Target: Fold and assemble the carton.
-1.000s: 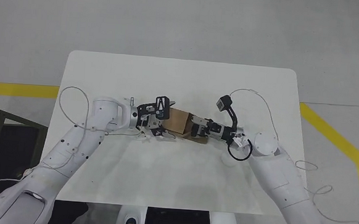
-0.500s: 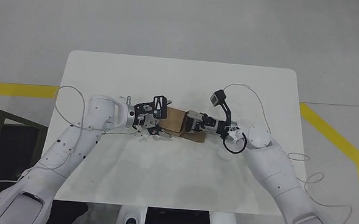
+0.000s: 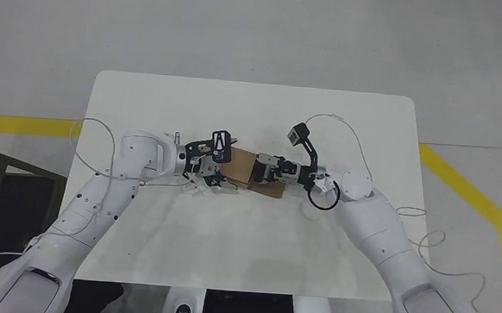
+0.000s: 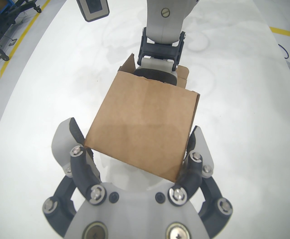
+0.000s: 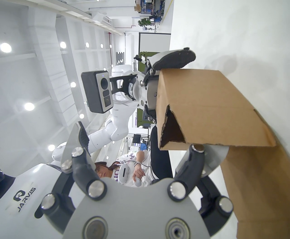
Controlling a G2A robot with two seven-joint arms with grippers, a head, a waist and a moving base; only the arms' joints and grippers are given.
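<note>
Carton [image 3: 249, 167] between open fingers of left gripper [image 4: 134, 130], right gripper [image 5: 137, 138] opposite

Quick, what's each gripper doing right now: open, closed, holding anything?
Left gripper: fingers open around one end of the carton, not clamping it.
Right gripper: open, one finger tucked into the carton's other end, not gripping.

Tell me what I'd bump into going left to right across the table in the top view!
left hand → carton → right hand
</note>
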